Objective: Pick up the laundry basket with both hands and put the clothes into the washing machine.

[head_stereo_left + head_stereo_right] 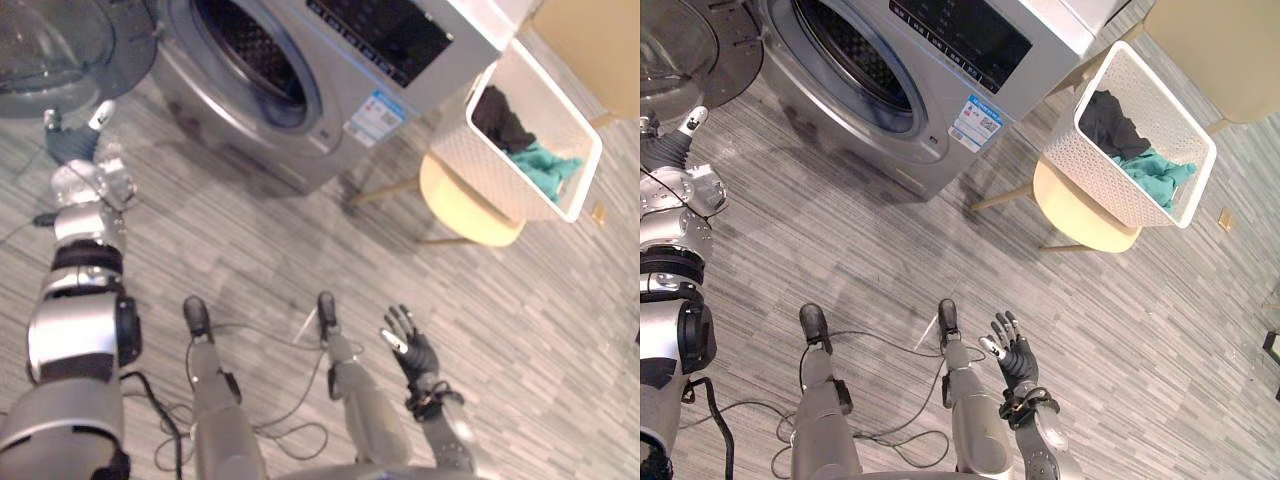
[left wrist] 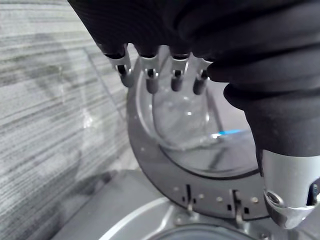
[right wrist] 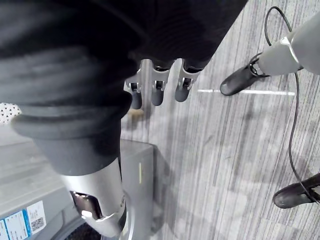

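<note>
Right robot hand (image 1: 1012,350) is closest, low in the head view over the grey wood-plank floor (image 1: 1160,330): fingers straight and spread, palm down-ish, nothing in it; wrist view agrees, fingers in a straight row over bare planks. White perforated plastic laundry basket (image 1: 1092,168) is not in either hand. It sits on a round pale wooden stool (image 1: 1080,222), ahead and to the robot's right, well apart from both hands. Inside it: a dark crumpled garment (image 1: 1108,122) at the end nearer the washer and a teal garment (image 1: 1155,170) at the other end, both below the rim. Basket is just beside the right flank of the silver front-loading washing machine (image 1: 940,150); can't tell if they touch. Dark drum opening (image 1: 855,55) is exposed, and the round glass-centred door (image 1: 680,50) is swung fully open to the robot's left. Left robot hand (image 1: 68,143) is raised out on the left, near that door's lower edge. Its wrist view shows relaxed, near-straight fingers (image 2: 150,80) with the door glass past them, gripping nothing; contact with the door can't be confirmed.
</note>
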